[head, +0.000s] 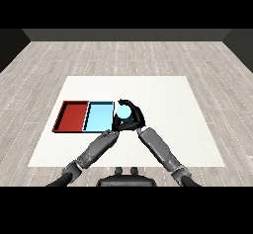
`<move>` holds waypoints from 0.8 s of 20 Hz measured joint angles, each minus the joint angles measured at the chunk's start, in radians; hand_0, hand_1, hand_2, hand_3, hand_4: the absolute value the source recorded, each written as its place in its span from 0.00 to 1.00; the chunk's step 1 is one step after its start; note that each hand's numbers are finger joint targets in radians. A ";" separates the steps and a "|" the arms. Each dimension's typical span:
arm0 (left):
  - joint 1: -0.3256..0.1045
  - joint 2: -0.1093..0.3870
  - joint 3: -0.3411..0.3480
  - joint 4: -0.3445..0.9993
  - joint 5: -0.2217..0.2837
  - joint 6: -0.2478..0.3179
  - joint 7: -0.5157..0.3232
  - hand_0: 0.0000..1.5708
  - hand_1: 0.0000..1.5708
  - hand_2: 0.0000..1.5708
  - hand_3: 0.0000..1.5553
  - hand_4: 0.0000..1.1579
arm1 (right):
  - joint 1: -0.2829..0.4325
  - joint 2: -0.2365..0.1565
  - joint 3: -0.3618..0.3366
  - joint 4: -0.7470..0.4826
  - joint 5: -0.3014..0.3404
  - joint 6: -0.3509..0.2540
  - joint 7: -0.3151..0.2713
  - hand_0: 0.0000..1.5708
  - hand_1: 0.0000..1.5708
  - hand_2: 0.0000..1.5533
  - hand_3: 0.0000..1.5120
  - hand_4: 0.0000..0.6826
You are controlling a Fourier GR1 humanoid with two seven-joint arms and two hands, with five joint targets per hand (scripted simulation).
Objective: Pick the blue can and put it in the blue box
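White table [163, 129]: R hand [134, 115] fingers curled round blue can [122, 112], beside blue tray [99, 116]; L hand fingers hidden, can't tell.

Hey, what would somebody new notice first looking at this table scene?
Probably the light blue can near the table's middle, with the right hand curled round it just right of the light blue tray. The left hand sits close below the can. A red tray lies beside the blue one, on its left.

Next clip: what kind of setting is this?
Probably a bare tabletop test room: a plain white table on grey wood-plank flooring, holding a red tray beside a light blue tray, with dark walls behind.
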 measured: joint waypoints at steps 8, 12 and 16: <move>-0.011 -0.007 -0.008 0.023 0.018 0.021 -0.008 1.00 1.00 1.00 0.96 0.99 | 0.010 0.001 -0.031 0.027 0.014 0.015 -0.027 0.00 0.00 0.00 0.00 0.00; 0.005 -0.011 0.008 0.012 0.006 0.016 -0.012 1.00 1.00 1.00 0.96 0.99 | 0.039 -0.008 -0.089 -0.015 0.009 0.034 -0.017 0.00 0.00 0.00 0.00 0.00; 0.018 -0.010 0.052 0.048 0.024 -0.017 -0.045 1.00 1.00 1.00 0.95 0.99 | 0.052 -0.019 -0.170 -0.081 -0.073 0.085 -0.001 0.00 0.00 0.00 0.00 0.00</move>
